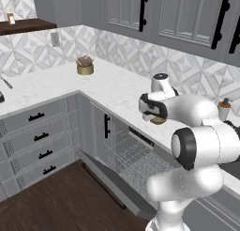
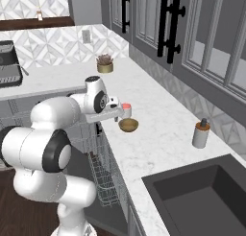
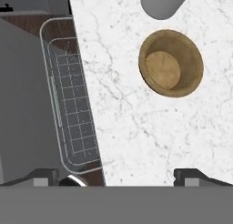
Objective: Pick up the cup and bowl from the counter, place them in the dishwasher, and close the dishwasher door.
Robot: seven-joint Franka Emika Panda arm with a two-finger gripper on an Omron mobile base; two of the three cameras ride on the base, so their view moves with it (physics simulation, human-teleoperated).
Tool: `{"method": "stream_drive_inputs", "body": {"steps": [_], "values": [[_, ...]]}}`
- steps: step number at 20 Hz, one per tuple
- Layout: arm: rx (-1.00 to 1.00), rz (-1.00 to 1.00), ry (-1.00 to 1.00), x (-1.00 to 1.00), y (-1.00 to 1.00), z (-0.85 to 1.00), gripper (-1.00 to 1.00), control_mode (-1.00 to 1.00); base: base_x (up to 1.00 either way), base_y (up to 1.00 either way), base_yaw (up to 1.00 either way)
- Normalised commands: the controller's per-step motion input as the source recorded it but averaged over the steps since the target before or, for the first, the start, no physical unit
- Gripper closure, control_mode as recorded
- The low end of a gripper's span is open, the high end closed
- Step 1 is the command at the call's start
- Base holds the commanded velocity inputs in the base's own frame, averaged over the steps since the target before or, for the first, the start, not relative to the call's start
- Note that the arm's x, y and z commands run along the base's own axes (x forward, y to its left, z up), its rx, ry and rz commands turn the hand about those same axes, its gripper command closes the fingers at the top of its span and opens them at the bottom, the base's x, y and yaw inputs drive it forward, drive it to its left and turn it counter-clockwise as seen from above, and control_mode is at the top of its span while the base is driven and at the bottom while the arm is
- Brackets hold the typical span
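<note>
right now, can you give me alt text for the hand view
A shallow golden-brown wooden bowl sits empty on the white marble counter, with the open tool above it. Left of the counter edge lies the dishwasher's wire rack; a grey cylinder crosses the top edge.

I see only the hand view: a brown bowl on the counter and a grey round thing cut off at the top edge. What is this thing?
Observer: Most likely the cup. The right base view shows it whole, white with a red top, close beside the bowl.
Operator: Is the dishwasher door open fully?
Observer: No, only partway. In the left base view the dishwasher door slants up from its hinge, with the wire rack above it.
Operator: Is anything else standing on the counter near the bowl?
Observer: A soap bottle stands farther along, by the sink, well apart from the bowl.
</note>
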Motion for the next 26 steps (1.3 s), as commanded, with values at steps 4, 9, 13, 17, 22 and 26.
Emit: {"method": "stream_drive_inputs", "body": {"steps": [4, 9, 13, 17, 22, 26], "values": [[0.0, 0.07, -0.04, 0.58, -0.02, -0.15, -1.0, -1.0, 0.0, 0.0, 0.0], [0.0, 0.05, -0.04, 0.27, 0.0, -0.32, -1.0, -1.0, 0.0, 0.0, 0.0], [0.0, 0.0, 0.0, 0.23, -0.01, -0.42, -1.0, -1.0, 0.0, 0.0, 0.0], [0.0, 0.0, 0.0, 0.35, -0.08, -0.29, -1.0, -1.0, 0.0, 0.0, 0.0], [0.0, 0.0, 0.0, 0.38, -0.2, -0.25, -1.0, -1.0, 0.0, 0.0, 0.0], [0.0, 0.01, 0.0, 0.36, -0.19, -0.23, -1.0, -1.0, 0.0, 0.0, 0.0]]}}
